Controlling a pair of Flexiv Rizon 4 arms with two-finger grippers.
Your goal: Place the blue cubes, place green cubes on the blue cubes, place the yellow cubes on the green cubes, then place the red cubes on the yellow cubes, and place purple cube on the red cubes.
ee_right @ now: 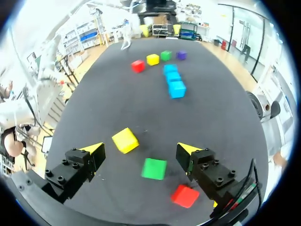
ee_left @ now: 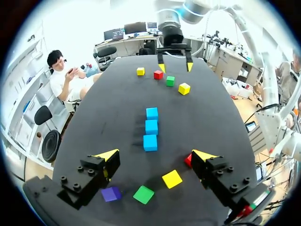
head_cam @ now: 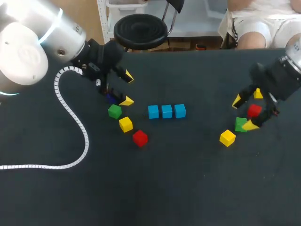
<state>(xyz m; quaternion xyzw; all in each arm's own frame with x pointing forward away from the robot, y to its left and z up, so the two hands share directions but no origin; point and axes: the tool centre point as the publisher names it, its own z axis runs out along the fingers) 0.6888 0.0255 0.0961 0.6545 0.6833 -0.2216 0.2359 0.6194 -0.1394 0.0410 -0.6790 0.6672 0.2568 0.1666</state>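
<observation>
Three blue cubes (head_cam: 167,111) (ee_left: 151,127) (ee_right: 173,77) lie in a closely spaced row mid-table. My left gripper (head_cam: 127,88) (ee_left: 155,154) hangs open to their left, over a purple cube (head_cam: 111,98) (ee_left: 111,193), a green cube (head_cam: 114,111) (ee_left: 143,194), a yellow cube (head_cam: 125,124) (ee_left: 172,179) and a red cube (head_cam: 139,138) (ee_left: 188,160). At the right, my right gripper (head_cam: 243,113) (ee_right: 141,149) is open above a second green cube (head_cam: 241,124) (ee_right: 154,168), beside another red cube (head_cam: 254,110) (ee_right: 185,195) and a yellow one (head_cam: 227,138) (ee_right: 125,140). A further yellow cube (head_cam: 258,93) sits behind it.
A white coiled cable (head_cam: 70,117) trails from my left arm across the table's left side. The dark tabletop (head_cam: 178,179) stretches bare toward the front edge.
</observation>
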